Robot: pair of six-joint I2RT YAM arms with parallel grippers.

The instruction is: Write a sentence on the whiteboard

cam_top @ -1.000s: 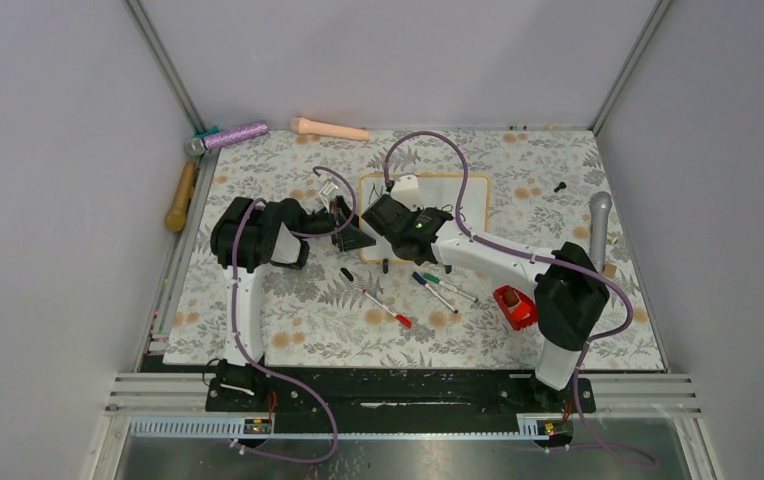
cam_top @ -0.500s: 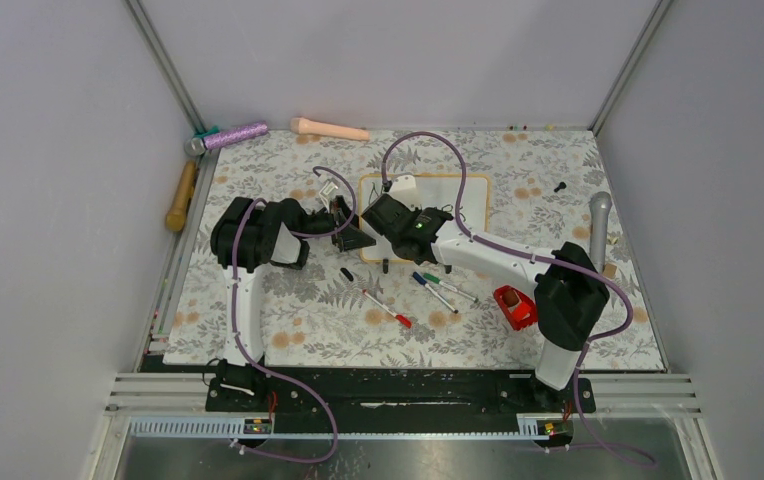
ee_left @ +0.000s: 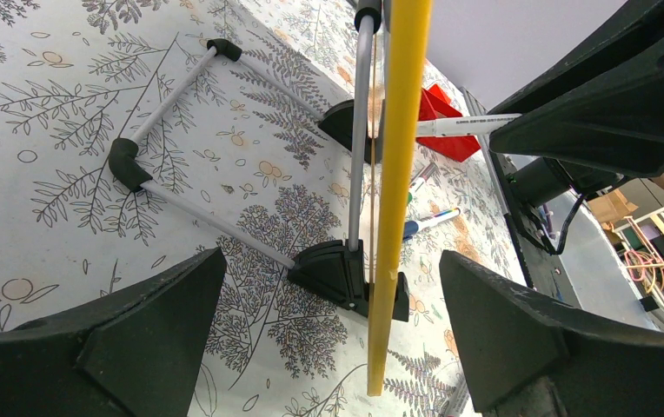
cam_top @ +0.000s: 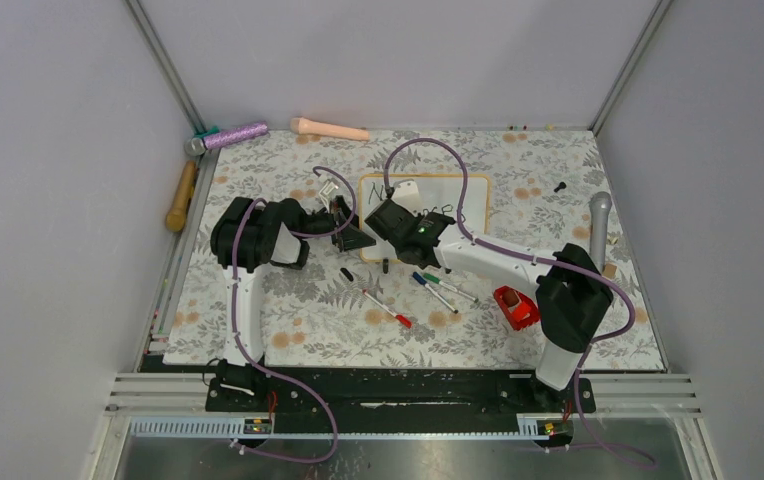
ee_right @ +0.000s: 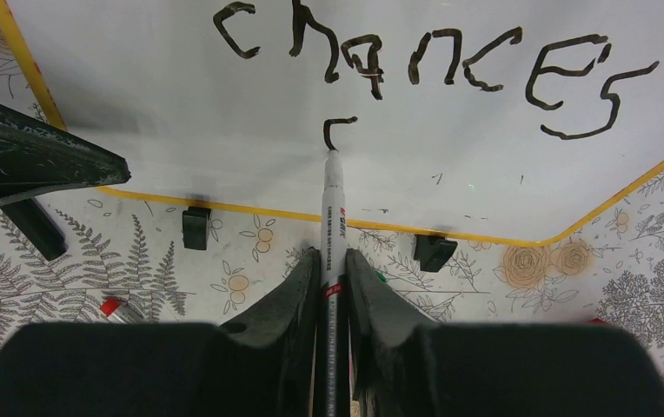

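Note:
The whiteboard [cam_top: 470, 208] stands tilted on its black feet at the table's middle. In the right wrist view its white face [ee_right: 137, 87] carries "chances" [ee_right: 415, 69], the sentence's second line. One short curved stroke [ee_right: 339, 129] lies below it. My right gripper [ee_right: 333, 258] is shut on a black marker [ee_right: 332, 204]. The marker's tip touches the board just under that stroke. My left gripper [ee_left: 328, 321] is open, with its jaws standing apart on either side of the board's yellowish side edge [ee_left: 394, 217] and foot [ee_left: 337, 269]. They do not touch either one.
Loose markers lie in front of the board: red-capped [cam_top: 388, 308], blue [cam_top: 434, 290], green [cam_top: 450, 288]. A black cap [cam_top: 346, 273] and a red object [cam_top: 514, 305] lie nearby. A grey microphone [cam_top: 598, 225] is at the right. A purple microphone [cam_top: 228, 135] and a peach handle [cam_top: 328, 128] lie at the back.
My right gripper with the marker has shifted slightly right and toward the board's lower edge, uncovering more of the written face. The left arm has not moved.

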